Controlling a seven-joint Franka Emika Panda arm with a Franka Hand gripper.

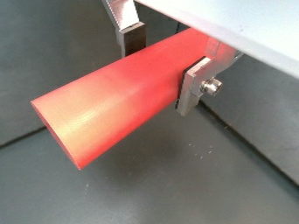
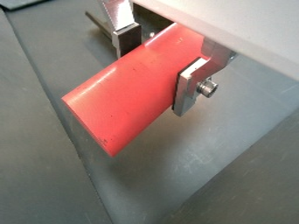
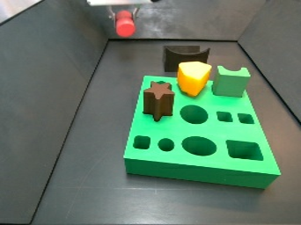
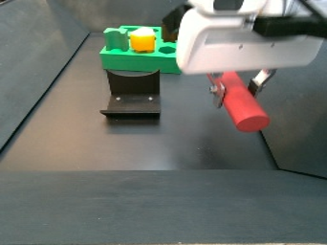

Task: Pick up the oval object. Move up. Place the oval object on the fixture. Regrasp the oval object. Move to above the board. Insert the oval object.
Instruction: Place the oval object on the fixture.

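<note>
I have the gripper (image 1: pixel 163 63) closed on the red peg (image 1: pixel 111 105), both silver fingers (image 1: pixel 194 86) clamped flat against its sides, so the jaws are only as wide as the peg is thick. Both wrist views show the same grip: held near the middle, an end sticking out free on each side of the fingers.

Everything relative to the green board (image 3: pixel 200 141):
- Peg and gripper are up in the air, well apart from the board, off beyond its far edge in a side view (image 3: pixel 123 25). Nothing but dark floor under the peg (image 4: pixel 240 103)
- Dark fixture (image 4: pixel 130 96) sits just beside the board, its notch empty. From the opposite side it shows right behind the yellow wedge (image 3: pixel 194 78)
- Yellow wedge and brown star peg (image 3: pixel 157 97) stand on the board's far half, light green block (image 3: pixel 231 83) on its far corner
- Oval hole (image 3: pixel 199 145) in the board's near half is open

My read: pickup and lift are done, the fixture drop is next. The peg hangs roughly level, sideways in the jaws, which can't go into a hole. Hence the fixture step, I think: park it in the notch, then re-grip in line for insertion.

Risk: overhang at both ends of a smooth peg, it could pivot in the pads if it bumps the notch wall
</note>
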